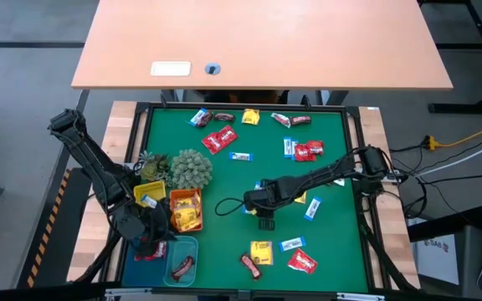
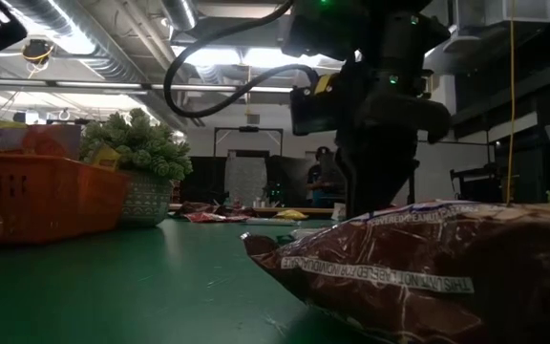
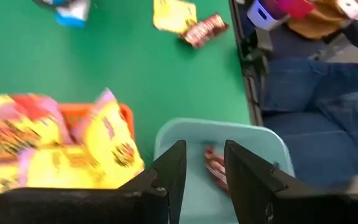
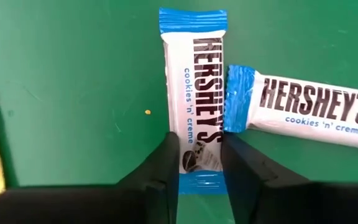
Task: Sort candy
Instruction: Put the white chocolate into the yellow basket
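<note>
Wrapped candy lies scattered on the green mat [image 1: 224, 180]: red packets [image 1: 218, 140], yellow squares [image 1: 261, 252], blue-white bars [image 1: 312, 208] and brown bars [image 1: 250, 266]. My right gripper [image 4: 199, 165] is at mid-table [image 1: 255, 203], shut on a blue-white bar [image 4: 194, 74]; a second such bar [image 4: 309, 109] lies on the mat with its end touching the first. My left gripper [image 3: 204, 168] hangs open over the teal tray [image 3: 166, 134] near the left front corner [image 1: 153, 238]. A brown bar [image 3: 215, 169] lies in that tray below the fingers. My right gripper pinches the blue-white bar near one end [image 4: 197, 155] between its two fingers, one on each long edge. The fingers come from above, pointing down, and stand across the bar. The bar lies flat on the green mat.
An orange tray [image 1: 185, 209] holding yellow packets, a yellow tray [image 1: 147, 194] and a spiky plant ball [image 1: 191, 167] crowd the mat's left side. A large brown bar [image 2: 428, 272] fills the low view's foreground. A person's jeans [image 3: 316, 93] show past the mat's edge.
</note>
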Robot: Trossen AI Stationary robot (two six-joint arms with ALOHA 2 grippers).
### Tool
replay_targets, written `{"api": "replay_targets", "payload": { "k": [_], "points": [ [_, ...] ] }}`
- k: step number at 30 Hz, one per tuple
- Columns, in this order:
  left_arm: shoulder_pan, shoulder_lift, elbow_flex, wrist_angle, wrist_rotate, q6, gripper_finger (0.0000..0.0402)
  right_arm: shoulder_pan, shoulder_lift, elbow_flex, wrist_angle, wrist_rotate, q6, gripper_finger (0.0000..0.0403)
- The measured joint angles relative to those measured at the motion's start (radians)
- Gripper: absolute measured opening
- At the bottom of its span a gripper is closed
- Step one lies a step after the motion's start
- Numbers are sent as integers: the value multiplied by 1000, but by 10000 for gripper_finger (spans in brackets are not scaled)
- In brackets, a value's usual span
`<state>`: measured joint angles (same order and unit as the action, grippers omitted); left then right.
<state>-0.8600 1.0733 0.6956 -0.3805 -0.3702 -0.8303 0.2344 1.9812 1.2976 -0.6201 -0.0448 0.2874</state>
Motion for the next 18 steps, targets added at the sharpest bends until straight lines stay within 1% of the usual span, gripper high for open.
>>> {"api": "replay_targets", "payload": {
  "k": [5,7,11,14,18],
  "points": [
    [0,0,0,1,-112,133,103,0,-1,10,36,-66,0,115],
    [0,0,0,8,-165,184,103,2,0,34,43,-101,0,117],
    [0,0,0,48,-253,277,103,3,0,85,48,-124,0,113],
    [0,0,0,84,-280,348,103,2,0,130,49,-127,0,111],
    [0,0,0,124,-284,456,103,2,0,188,53,-129,-3,112]
  ]
}}
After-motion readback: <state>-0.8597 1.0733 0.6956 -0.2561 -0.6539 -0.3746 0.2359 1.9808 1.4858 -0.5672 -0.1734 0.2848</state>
